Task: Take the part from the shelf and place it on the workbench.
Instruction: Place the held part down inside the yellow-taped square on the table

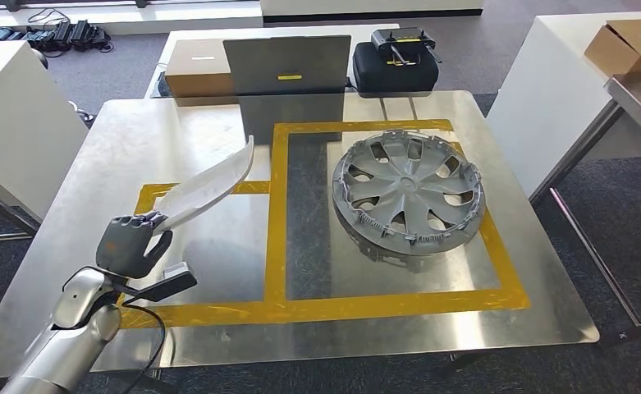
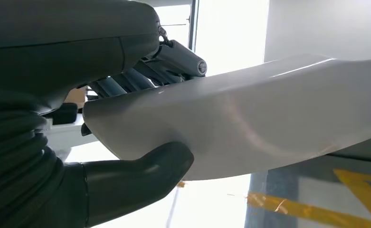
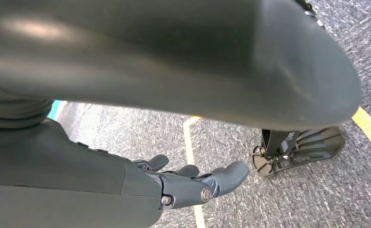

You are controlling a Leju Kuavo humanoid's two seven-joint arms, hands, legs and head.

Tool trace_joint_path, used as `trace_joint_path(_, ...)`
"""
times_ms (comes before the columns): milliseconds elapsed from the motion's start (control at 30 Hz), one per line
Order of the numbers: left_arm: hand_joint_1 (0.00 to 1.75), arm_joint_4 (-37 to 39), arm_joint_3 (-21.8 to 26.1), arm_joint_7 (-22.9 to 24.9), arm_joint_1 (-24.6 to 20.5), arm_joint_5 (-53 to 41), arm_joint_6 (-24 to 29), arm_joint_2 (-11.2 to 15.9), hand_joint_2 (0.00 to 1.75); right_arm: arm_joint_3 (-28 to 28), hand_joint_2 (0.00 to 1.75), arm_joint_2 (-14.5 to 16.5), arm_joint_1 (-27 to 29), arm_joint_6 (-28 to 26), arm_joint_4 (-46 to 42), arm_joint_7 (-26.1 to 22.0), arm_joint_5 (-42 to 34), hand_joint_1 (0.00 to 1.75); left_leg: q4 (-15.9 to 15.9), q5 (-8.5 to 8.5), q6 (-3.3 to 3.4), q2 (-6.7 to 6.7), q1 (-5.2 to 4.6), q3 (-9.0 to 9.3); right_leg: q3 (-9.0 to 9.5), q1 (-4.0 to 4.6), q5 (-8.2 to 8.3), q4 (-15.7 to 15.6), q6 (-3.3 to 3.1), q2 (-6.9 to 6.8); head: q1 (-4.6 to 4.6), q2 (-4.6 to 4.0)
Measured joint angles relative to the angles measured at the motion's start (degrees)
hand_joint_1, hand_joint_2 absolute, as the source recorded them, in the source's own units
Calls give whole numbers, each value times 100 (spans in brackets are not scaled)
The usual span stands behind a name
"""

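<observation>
Head view: left hand (image 1: 130, 243) grips the white trim panel (image 1: 210, 182) above the workbench (image 1: 382, 328); next, lower and release. Right hand (image 3: 193, 183) hangs empty, fingers apart.

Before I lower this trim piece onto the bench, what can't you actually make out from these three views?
- Far end of the white trim part: cut off by the left wrist picture's edge.
- Exactly how far the part is above the workbench: head view cannot settle it.
- Left hand fingers behind the part: hidden by it in the left wrist view.
- Right hand: partly hidden by its own thumb.
- Wheel cover underside: hidden.
</observation>
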Motion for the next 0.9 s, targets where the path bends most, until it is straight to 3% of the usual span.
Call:
trace_joint_path(167,175,-379,310,149,491,-422,-118,-2,175,0,0,0,-4,16,0,-3,55,0,0,-1,-1,-1,0,0,-1,0,-2,0,-1,-1,1,0)
trace_joint_path(500,175,-864,743,225,1065,-653,-214,-14,175,8,0,0,-14,102,0,1,157,0,-1,-1,-1,-3,1,1,2,1,-2,0,-1,-4,0,0)
trace_joint_path(633,0,-1022,821,225,1194,-660,-232,-21,175,16,0,0,-23,107,0,4,174,0,-1,-1,-1,-3,1,1,2,1,-3,0,-1,-4,1,0)
trace_joint_path(900,0,-1275,934,218,1339,-751,-341,-32,175,20,0,0,-39,121,0,-2,196,0,-1,-1,-1,-4,1,2,3,2,-3,0,-1,-5,0,0)
